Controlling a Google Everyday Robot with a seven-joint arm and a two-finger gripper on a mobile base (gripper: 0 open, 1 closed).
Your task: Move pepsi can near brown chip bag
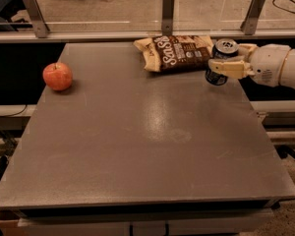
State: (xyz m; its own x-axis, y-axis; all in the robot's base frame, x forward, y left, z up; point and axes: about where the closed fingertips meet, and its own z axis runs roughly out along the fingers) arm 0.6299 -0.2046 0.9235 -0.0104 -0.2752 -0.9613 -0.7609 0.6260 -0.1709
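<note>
The pepsi can (pixel 221 58) is dark blue with a silver top and stands upright at the table's far right, just right of the brown chip bag (pixel 177 53). The bag lies flat at the far edge, dark brown with white lettering and tan edges. My gripper (pixel 225 64) reaches in from the right on a white arm and is shut on the can, one cream finger (pixel 229 68) across its front. The can's base is at or just above the table surface, close to the bag's right edge.
A red apple (pixel 57 76) sits at the far left of the grey table (pixel 137 146). A rail with metal posts (pixel 168 11) runs behind the table's far edge. The table's right edge is just under the arm (pixel 278 68).
</note>
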